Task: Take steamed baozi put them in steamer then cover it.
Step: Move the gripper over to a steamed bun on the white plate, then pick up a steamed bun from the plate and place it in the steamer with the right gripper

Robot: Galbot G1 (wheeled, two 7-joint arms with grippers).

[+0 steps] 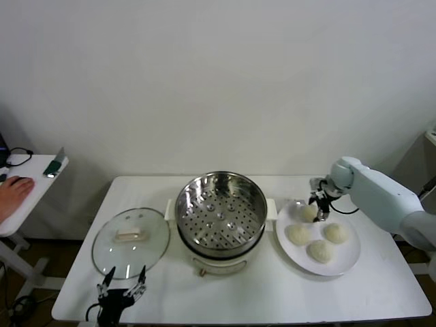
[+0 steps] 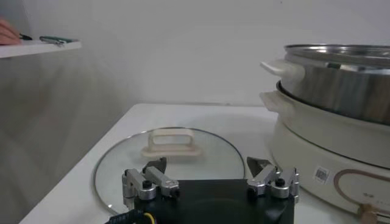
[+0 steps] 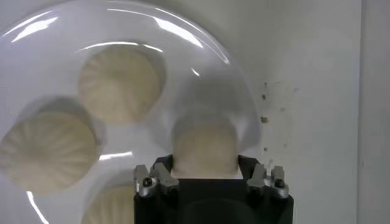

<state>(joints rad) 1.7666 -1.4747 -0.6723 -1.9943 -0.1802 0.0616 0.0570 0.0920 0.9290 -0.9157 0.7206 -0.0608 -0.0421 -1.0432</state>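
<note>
Four creamy-white baozi lie on a white plate (image 1: 351, 262) right of the steamer. My right gripper (image 1: 319, 208) is down over the farthest baozi (image 1: 306, 213), fingers open around its two sides; the wrist view shows this baozi (image 3: 204, 146) between the jaws of the gripper (image 3: 204, 165). Three more baozi (image 1: 298, 234) (image 1: 334, 232) (image 1: 319, 251) sit nearer. The steel steamer (image 1: 221, 208) stands empty on its cream pot base at the table's middle. The glass cover (image 1: 131, 242) lies flat to its left. My left gripper (image 1: 122, 279) is open, just in front of the cover (image 2: 170, 155).
A small side table at far left holds a person's hand (image 1: 13, 194) and a small device (image 1: 54, 165). The steamer's side handle (image 2: 281, 68) and pot base (image 2: 329, 140) stand close beside my left gripper. A white wall stands behind the table.
</note>
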